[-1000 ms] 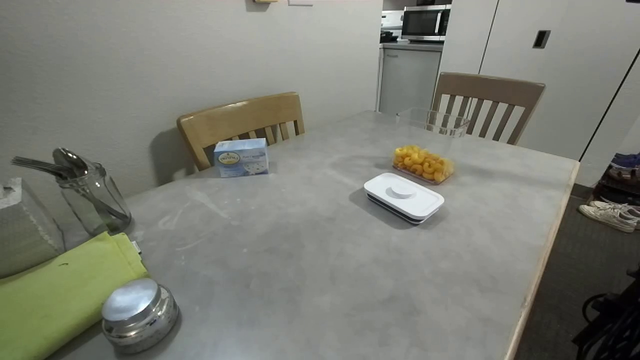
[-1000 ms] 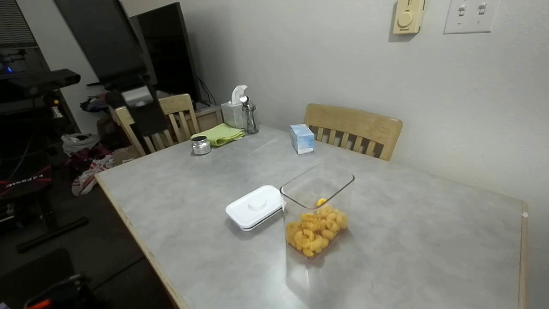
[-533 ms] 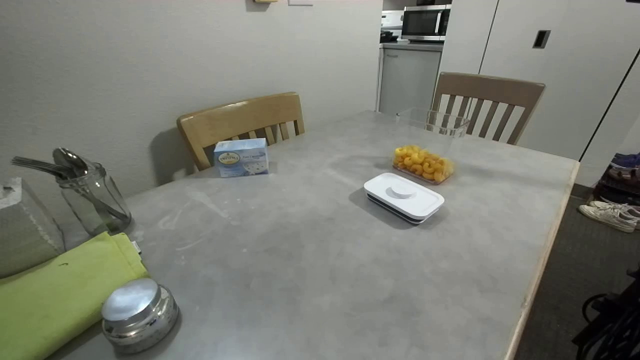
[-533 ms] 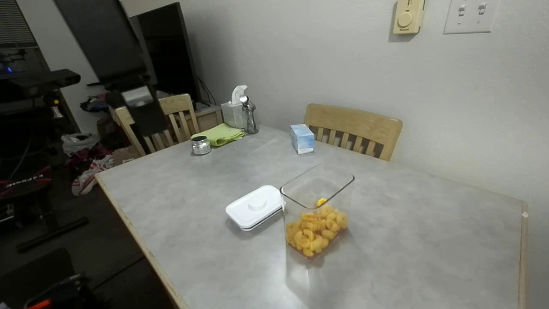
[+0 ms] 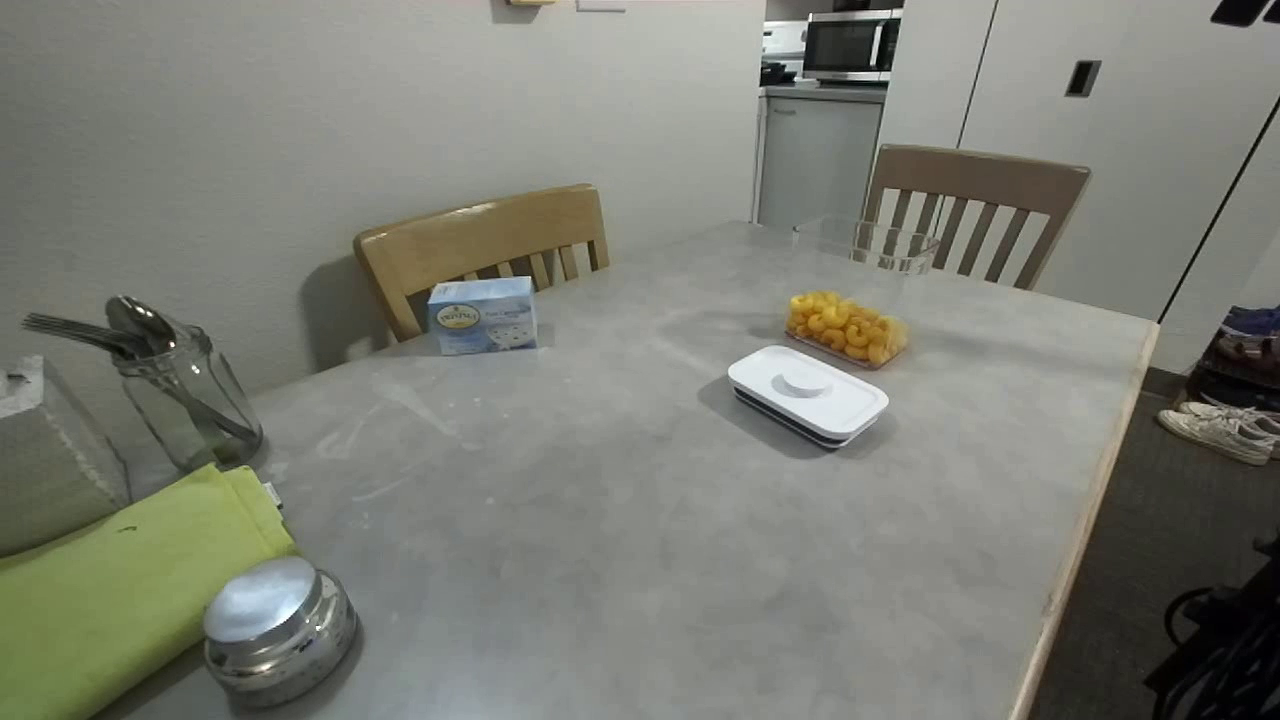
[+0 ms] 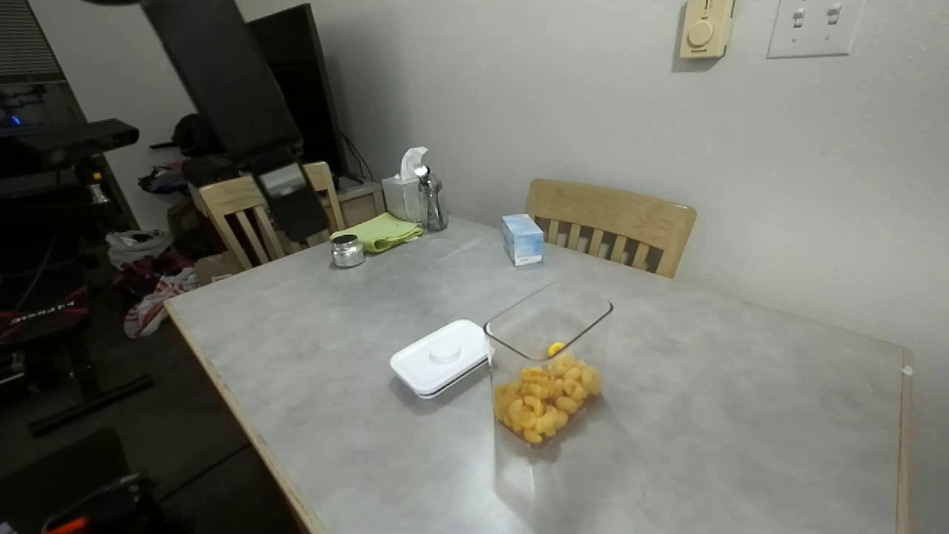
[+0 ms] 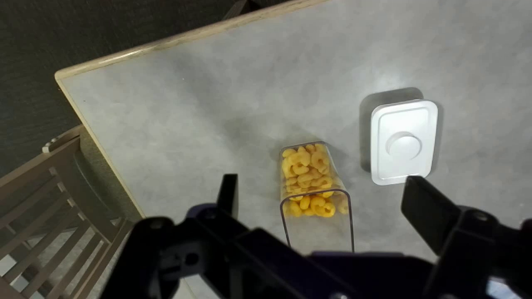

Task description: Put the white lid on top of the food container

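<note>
The white lid (image 7: pixel 405 143) is lying near the long side of the food container (image 7: pixel 318 232), not touching, its own long side pointing about the same way. The gripper (image 7: pixel 323 178) is hanging higher than the container, jaws spread wide, holding nothing. In the wrist view the container is showing between them, so the gripper is probably needing a sideways move to the lid.

The blue box (image 5: pixel 483 316) apparently reads "Twinings".
</note>
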{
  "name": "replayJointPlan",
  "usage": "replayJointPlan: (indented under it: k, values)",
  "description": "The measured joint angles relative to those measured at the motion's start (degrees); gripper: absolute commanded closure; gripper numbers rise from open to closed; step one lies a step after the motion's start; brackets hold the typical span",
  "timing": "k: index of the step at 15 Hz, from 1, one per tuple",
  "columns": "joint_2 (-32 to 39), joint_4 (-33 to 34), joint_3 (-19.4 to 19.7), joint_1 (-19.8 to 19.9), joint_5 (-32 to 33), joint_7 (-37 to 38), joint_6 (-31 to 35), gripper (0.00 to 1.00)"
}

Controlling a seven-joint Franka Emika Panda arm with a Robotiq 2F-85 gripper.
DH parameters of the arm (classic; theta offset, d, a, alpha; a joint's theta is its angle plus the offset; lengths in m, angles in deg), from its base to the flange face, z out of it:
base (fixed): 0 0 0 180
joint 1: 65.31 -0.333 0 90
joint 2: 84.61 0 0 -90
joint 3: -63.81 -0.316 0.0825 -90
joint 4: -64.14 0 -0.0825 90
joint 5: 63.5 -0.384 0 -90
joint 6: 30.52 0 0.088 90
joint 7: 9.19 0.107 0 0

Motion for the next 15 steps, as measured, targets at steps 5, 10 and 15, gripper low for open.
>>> replayJointPlan:
  k: [5,10,15]
  values:
    - [-0.5,-0.1,0.0,0.1,0.0,-0.5,0.6,0.0]
    - [-0.1,-3.0,0.0,-3.7,-0.4,-6.3,14.2,0.0]
    - [4.3,-4.8,0.2,-11.9,-6.2,-12.6,20.2,0.0]
